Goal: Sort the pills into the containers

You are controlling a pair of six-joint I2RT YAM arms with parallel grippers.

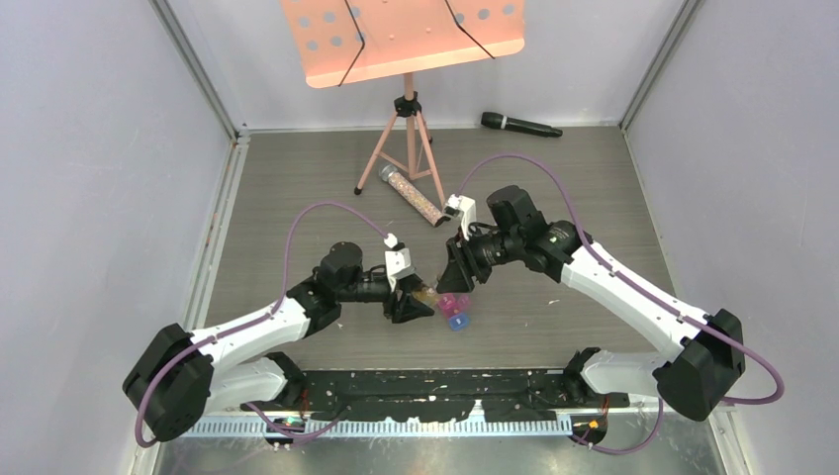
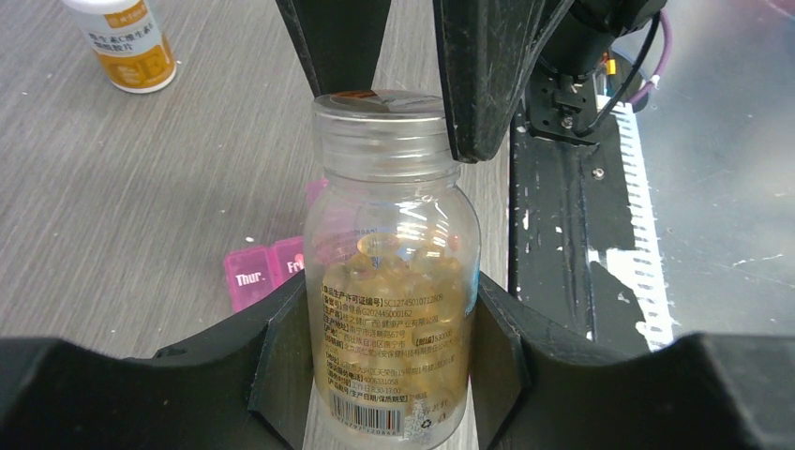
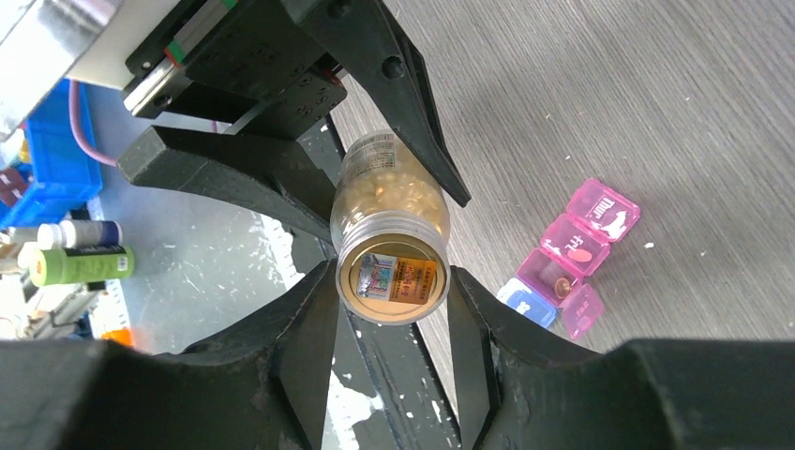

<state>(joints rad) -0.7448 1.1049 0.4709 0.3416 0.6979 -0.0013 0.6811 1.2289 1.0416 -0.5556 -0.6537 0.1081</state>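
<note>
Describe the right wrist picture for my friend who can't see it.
A clear bottle of yellow capsules sits in the middle, clamped in the jaws of both the right gripper and the left gripper. A pink and blue pill box lies on the grey table at right.

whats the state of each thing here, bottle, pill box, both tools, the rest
pill bottle, part full of yellow capsules, held at both ends
left tool, shut on the pill bottle's body
right tool, shut on its top end
pill box, flat on the table, one lid open, Thur lid shut
orange-label bottle, upright, capped
bead tube, lying down
microphone, lying down
</note>
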